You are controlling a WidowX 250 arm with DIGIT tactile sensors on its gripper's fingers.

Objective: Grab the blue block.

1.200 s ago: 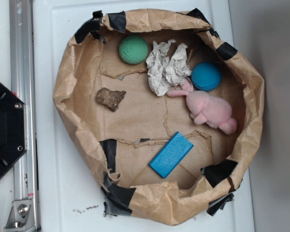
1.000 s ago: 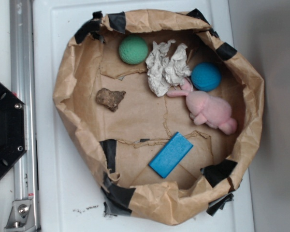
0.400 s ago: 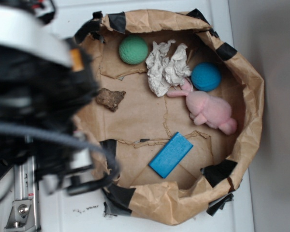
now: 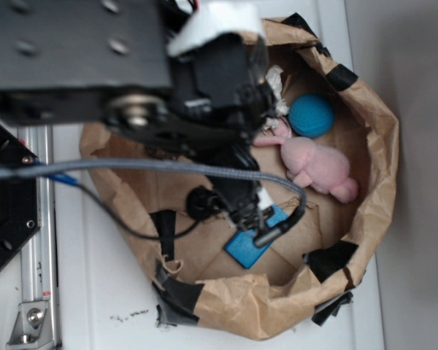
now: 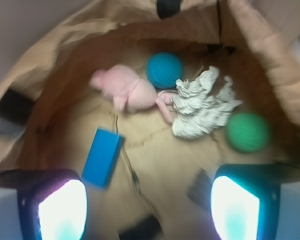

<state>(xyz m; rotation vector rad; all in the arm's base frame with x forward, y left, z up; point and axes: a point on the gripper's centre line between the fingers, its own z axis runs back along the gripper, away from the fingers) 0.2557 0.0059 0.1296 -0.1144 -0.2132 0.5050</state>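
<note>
While the pincer (image 5: 147,212) hangs above the paper-lined basin (image 4: 372,131), fingers (image 5: 57,205) spread wide and holding nothing, the blue block (image 5: 103,156) lies flat on the paper floor just ahead of and beside the left finger, untouched. Advice for the approach: shift toward the block, turn the wrist so the fingers straddle its narrow width, then descend. Ahead of the pincer: pink bunny (image 5: 125,90), teal ball (image 5: 164,70), crumpled white paper (image 5: 200,102), green ball (image 5: 247,131), all apart from the block.
</note>
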